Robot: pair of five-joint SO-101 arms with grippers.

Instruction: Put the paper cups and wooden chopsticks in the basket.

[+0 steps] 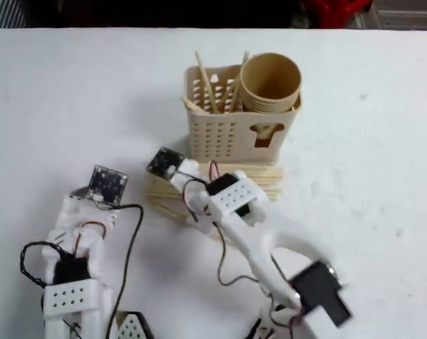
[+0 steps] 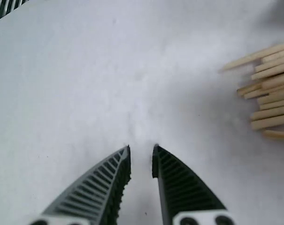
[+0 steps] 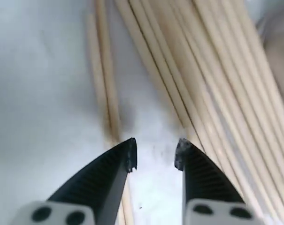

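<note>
1. Right end effector point(image 3: 156, 157): released, jaws parted and empty, low over the loose chopsticks point(image 3: 198, 70) lying on the tabletop point(image 2: 85, 70) just in front of the basket point(image 1: 227, 134).
2. Left end effector point(image 2: 142, 157): slightly parted, holding nothing, over bare tabletop near the pile's ends.
3. Basket: stacked paper cups point(image 1: 271, 81) and a few chopsticks stand inside.
4. Assessment: chopstick pickup in hand. The next move calls for lowering onto the sticks and closing squarely across them.

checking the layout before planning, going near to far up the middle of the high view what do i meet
right arm → pile of loose chopsticks → basket → paper cups
</note>
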